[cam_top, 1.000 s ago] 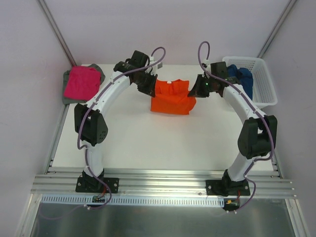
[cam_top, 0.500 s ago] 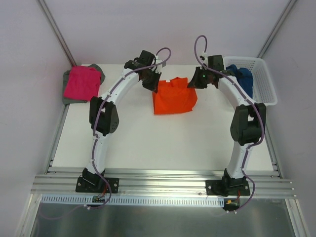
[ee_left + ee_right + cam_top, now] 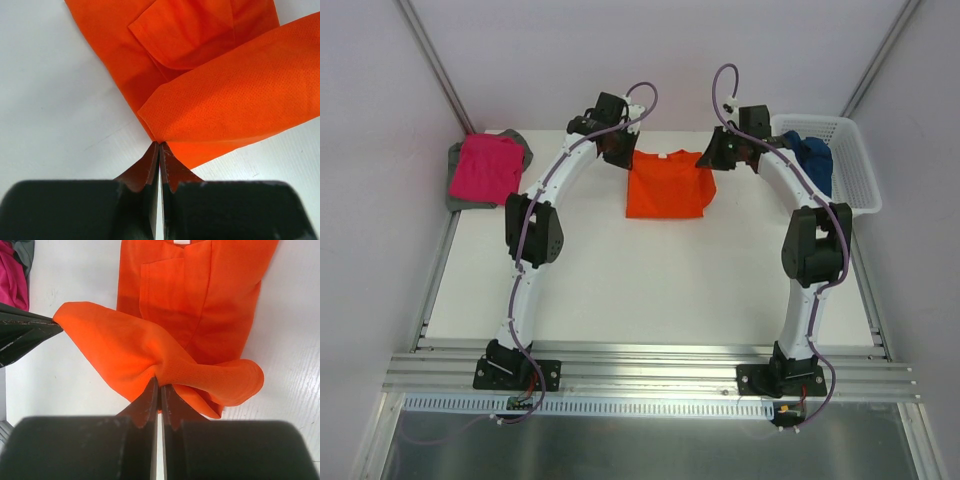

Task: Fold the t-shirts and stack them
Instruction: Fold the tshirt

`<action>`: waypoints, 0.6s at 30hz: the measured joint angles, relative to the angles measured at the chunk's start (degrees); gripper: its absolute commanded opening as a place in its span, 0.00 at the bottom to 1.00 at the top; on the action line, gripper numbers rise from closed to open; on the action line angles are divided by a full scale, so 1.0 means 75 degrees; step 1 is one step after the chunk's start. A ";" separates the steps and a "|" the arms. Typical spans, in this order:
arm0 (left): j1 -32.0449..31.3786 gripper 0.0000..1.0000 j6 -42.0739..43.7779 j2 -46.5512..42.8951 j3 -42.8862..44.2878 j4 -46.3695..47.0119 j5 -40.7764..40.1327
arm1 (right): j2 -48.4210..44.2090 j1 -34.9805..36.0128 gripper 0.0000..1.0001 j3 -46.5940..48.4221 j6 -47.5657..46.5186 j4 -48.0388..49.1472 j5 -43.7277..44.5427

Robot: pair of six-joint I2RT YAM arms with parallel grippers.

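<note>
Though open bench [image 3: 640, 290] spreads beyond the arm bases, the orange t-shirt [image 3: 666, 188] lies at far centre, well off either side edge. Both arms arch to its far corners, left fingers [image 3: 154, 159] and right fingers [image 3: 154, 396] each clenched on its cloth.

Four shirts are here: one orange shirt [image 3: 665, 187], one pink shirt [image 3: 485, 166], one grey shirt [image 3: 454, 196], one blue shirt [image 3: 818, 165]. One basket [image 3: 856, 168]. Two arms: left arm [image 3: 534, 232], right arm [image 3: 814, 252].
</note>
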 measured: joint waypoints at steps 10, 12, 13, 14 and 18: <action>0.0000 0.00 -0.0131 -0.1122 -0.1766 0.0044 0.0242 | -0.0050 0.0003 0.00 -0.0787 0.0274 0.0058 -0.0472; -0.0003 0.00 -0.0201 -0.1629 -0.2328 0.0009 0.0423 | -0.0178 0.0015 0.00 -0.1151 0.0344 0.0003 -0.0580; -0.0006 0.00 -0.0242 -0.1906 -0.2608 -0.0026 0.0530 | -0.0256 0.0020 0.01 -0.1306 0.0367 -0.0058 -0.0615; -0.0009 0.00 -0.0294 -0.2183 -0.2865 -0.0064 0.0592 | -0.0393 0.0023 0.01 -0.1527 0.0391 -0.0096 -0.0676; -0.0108 0.00 -0.0469 -0.3229 -0.3975 -0.0052 0.0912 | -0.0965 0.0035 0.00 -0.2264 0.0437 -0.0335 -0.0901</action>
